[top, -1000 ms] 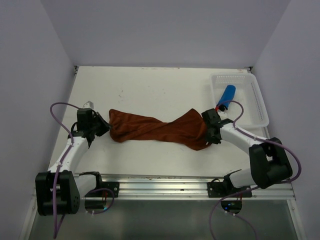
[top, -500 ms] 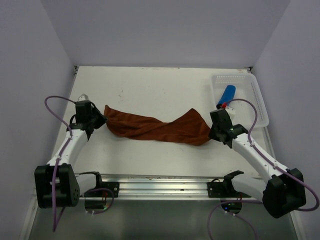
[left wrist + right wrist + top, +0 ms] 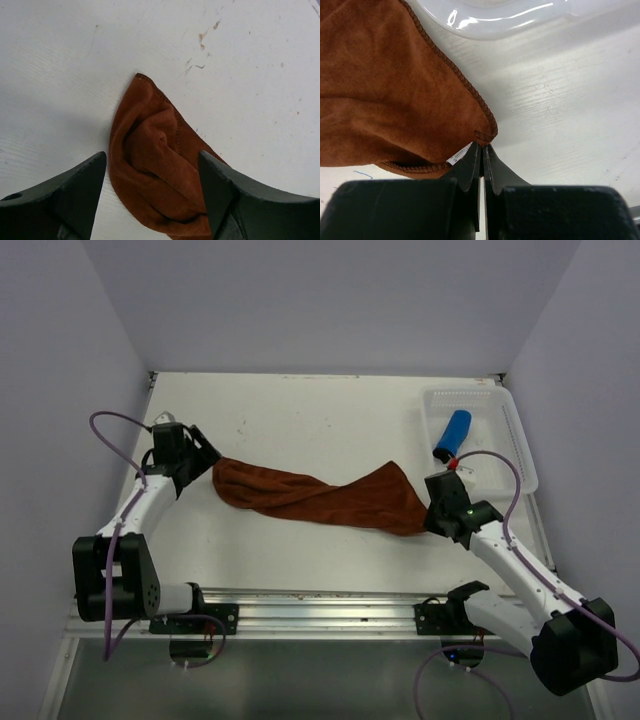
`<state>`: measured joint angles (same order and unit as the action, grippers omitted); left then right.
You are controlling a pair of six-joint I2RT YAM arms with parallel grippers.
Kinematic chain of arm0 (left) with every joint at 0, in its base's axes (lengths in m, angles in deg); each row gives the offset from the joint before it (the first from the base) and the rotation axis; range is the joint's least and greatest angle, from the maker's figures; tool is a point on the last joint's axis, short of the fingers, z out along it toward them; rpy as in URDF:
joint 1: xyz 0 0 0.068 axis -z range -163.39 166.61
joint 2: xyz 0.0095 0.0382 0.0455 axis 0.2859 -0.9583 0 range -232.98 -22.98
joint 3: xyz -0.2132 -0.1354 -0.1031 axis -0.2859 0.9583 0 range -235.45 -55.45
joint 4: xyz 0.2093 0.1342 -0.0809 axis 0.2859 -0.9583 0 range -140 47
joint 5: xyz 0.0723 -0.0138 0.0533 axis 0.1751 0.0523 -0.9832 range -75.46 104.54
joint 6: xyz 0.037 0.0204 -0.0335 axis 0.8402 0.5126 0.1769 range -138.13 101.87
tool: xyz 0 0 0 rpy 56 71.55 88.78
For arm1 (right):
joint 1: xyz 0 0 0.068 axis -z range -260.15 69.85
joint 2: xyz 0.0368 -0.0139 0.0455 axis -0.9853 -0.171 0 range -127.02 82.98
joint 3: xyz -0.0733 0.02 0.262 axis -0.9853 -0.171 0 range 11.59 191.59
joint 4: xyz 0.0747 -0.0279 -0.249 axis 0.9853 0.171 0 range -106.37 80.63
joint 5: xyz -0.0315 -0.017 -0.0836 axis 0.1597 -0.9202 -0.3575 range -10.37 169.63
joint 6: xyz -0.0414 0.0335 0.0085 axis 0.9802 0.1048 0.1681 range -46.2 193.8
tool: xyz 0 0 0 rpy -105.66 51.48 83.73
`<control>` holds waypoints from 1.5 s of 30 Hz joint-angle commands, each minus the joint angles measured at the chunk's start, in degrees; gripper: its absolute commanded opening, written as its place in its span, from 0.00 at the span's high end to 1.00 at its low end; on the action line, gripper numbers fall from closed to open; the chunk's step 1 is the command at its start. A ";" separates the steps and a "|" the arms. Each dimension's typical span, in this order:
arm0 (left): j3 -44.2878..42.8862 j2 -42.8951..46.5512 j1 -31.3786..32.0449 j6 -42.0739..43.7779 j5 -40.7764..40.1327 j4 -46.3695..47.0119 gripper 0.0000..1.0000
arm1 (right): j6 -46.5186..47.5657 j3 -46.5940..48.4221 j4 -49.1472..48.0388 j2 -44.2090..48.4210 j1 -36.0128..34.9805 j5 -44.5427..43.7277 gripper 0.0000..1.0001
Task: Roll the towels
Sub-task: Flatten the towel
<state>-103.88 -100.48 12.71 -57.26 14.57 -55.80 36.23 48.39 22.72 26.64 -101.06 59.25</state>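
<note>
The right gripper (image 3: pixel 481 150) pinches the corner hem of the rust-brown towel (image 3: pixel 320 496) beside a small white tag with no readable print, the left gripper (image 3: pixel 152 165) stands spread above the towel's released left end, bare table (image 3: pixel 300 415) lies beyond, and the blue towel (image 3: pixel 455 432) sits rolled in the white basket (image 3: pixel 520 450) at far right.

Left gripper (image 3: pixel 152 170) opened, releasing rust-brown towel (image 3: pixel 310 495); right gripper (image 3: pixel 481 150) closed on towel's corner, pulled nearward.
</note>
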 commanded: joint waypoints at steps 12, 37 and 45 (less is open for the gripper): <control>10.46 -0.72 -0.49 -1.91 1.37 3.04 0.51 | 0.73 0.56 2.92 4.57 0.25 -0.36 1.00; -1.76 -1.88 -0.49 -0.68 -1.88 1.64 1.00 | 1.88 3.89 8.10 11.24 0.25 2.27 0.59; 2.01 4.37 -0.49 -0.85 -0.30 1.02 1.00 | 1.70 11.81 5.75 9.42 0.25 4.64 0.54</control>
<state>-103.46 -97.00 12.54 -59.04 14.59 -53.61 37.48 56.15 31.59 38.95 -101.06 61.48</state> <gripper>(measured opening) 0.009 0.481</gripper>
